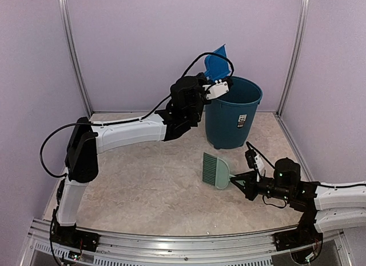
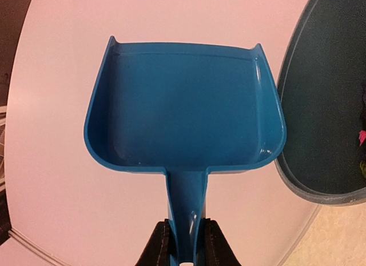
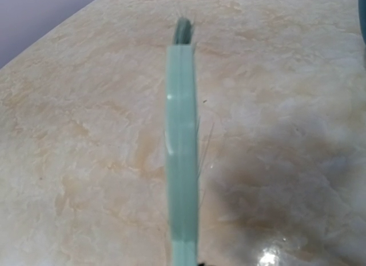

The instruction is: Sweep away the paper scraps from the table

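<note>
Left claw (image 2: 186,246) is clenching the handle of the blue dustpan (image 2: 183,106), raising it, pan upward, beside the rim of the teal bin (image 1: 234,114). Pink and green paper scraps (image 2: 362,138) are lying inside that bin. Right claw (image 1: 239,181) is gripping the pale green brush (image 1: 215,170) low over the counter (image 1: 143,186).

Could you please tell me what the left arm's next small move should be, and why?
Probably draw the dustpan back from the bin and lower it toward the table. The left gripper holds it by the handle, raised at the bin's rim. Its tray looks empty, and a few coloured paper scraps lie inside the bin.
</note>
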### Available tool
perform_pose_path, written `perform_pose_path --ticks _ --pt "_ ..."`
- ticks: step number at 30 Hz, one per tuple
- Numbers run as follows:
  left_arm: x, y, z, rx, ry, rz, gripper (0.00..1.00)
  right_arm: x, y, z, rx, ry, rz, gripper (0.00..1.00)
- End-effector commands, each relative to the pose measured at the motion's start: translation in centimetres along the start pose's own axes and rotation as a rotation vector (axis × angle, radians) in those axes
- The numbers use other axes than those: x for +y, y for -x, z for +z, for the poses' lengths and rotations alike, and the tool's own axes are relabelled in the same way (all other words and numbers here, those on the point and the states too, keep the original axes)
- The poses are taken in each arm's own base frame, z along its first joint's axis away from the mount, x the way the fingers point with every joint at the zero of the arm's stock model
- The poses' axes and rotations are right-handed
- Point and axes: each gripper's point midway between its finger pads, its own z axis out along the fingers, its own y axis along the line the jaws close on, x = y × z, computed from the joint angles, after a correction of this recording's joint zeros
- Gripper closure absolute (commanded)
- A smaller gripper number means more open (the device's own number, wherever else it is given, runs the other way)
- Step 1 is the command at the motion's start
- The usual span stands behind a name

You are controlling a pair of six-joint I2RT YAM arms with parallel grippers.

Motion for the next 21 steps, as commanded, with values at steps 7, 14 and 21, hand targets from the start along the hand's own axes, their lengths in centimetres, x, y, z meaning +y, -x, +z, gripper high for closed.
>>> perform_pose_path --ticks 7,14,21 --pt "9.9 -1.1 -2.4 0.011 -0.066 -0.556 1.0 1.4 2.9 0.6 -0.066 0.041 -0.026 1.0" --pt "9.4 -4.7 -5.0 0.129 -0.124 -0.736 1.0 1.8 4.1 1.2 -0.087 0.054 -0.049 1.0" --pt "5.8 -9.5 -9.2 0.287 -0.232 -0.913 1.0 2.4 5.4 2.1 -0.127 0.084 -0.081 1.0"
